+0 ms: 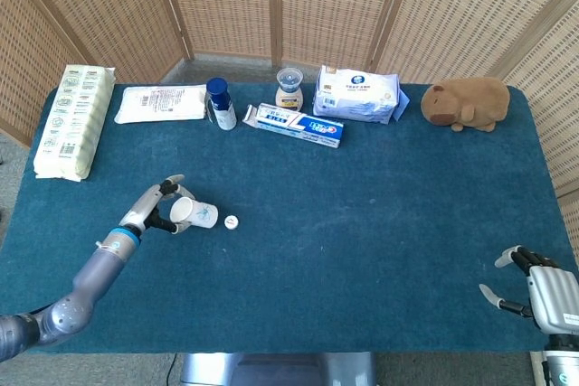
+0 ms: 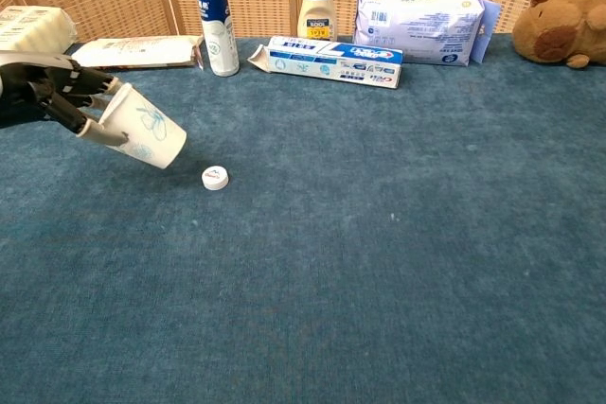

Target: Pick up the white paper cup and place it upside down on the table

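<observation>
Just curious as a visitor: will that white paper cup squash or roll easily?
Probably. The white paper cup looks thin-walled and light, so the left hand gripping its rim could dent it. Tilted with its base near the table, it would likely roll if dropped sideways.

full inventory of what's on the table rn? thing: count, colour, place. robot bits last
paper cup: 1, white with blue print, near-left of table, tilted, held at the rim
small cap: 1, white, on the cloth just right of the cup
tall packet: 1, pale yellow-green, far left edge
flat packet: 1, white, back left
spray can: 1, blue and white, back row, upright
small bottle: 1, clear with yellow label, back centre
toothpaste box: 1, white and blue, lying in front of the bottle
wipes pack: 1, white and blue, back right of centre
plush animal: 1, brown, back right
table: 1, blue cloth
left hand: grips the cup's rim
right hand: near-right corner, fingers apart, holding nothing
</observation>
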### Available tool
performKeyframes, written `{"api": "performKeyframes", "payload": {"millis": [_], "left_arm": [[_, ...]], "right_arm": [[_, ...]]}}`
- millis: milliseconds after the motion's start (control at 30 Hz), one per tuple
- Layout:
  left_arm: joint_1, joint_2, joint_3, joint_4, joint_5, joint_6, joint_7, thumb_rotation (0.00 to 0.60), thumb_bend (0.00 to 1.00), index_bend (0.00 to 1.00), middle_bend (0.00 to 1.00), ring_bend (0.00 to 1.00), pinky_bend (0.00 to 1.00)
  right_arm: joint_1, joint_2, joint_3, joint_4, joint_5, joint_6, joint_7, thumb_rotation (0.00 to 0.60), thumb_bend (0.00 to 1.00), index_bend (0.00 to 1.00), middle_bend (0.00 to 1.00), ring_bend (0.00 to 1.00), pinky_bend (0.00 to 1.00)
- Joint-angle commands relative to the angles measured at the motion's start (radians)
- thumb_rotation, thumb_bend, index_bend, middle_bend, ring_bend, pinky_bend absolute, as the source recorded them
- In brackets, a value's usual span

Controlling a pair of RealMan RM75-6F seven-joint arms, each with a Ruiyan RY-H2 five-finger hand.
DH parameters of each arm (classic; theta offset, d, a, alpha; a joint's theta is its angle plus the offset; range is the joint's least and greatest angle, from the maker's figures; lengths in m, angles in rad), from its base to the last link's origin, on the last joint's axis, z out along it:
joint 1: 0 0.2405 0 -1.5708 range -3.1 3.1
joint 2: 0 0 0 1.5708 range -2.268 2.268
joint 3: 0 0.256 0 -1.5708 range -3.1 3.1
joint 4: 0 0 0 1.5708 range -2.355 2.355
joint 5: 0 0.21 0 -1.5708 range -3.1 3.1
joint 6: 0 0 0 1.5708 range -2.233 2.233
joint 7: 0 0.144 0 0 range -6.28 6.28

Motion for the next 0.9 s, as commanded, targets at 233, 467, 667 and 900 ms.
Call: {"api": "performKeyframes", "payload": {"millis": [233, 467, 667, 900], "left_arm": [[0.003, 0.047, 0.013, 0.048, 0.062, -0.117, -0.073, 0.6, 0.14, 0.02, 0.04, 0.0, 0.09], [-0.037, 0.114, 0.03, 0.011, 0.09, -0.097, -0.028, 0.6, 0.13, 0.0, 0.01, 0.0, 0.07], [-0.048, 0.186, 0.067, -0.092, 0.15, -0.005, 0.066, 0.6, 0.13, 0.03, 0.01, 0.0, 0.07], [-0.133, 0.164, 0.217, -0.084, 0.162, 0.123, 0.401, 0.6, 0.21, 0.19, 0.01, 0.0, 0.06]], "right_arm": [[0.002, -0.002, -0.001, 0.003, -0.002, -0.002, 0.002, 0.408, 0.26, 0.45, 0.37, 0.4, 0.41], [-0.007, 0.007, -0.002, 0.002, -0.006, 0.014, 0.014, 0.409, 0.26, 0.45, 0.37, 0.4, 0.41], [-0.018, 0.006, -0.007, 0.008, -0.013, 0.029, 0.031, 0.411, 0.26, 0.45, 0.37, 0.4, 0.41], [-0.018, 0.006, -0.007, 0.015, -0.019, 0.033, 0.042, 0.412, 0.26, 0.45, 0.37, 0.4, 0.41]]}}
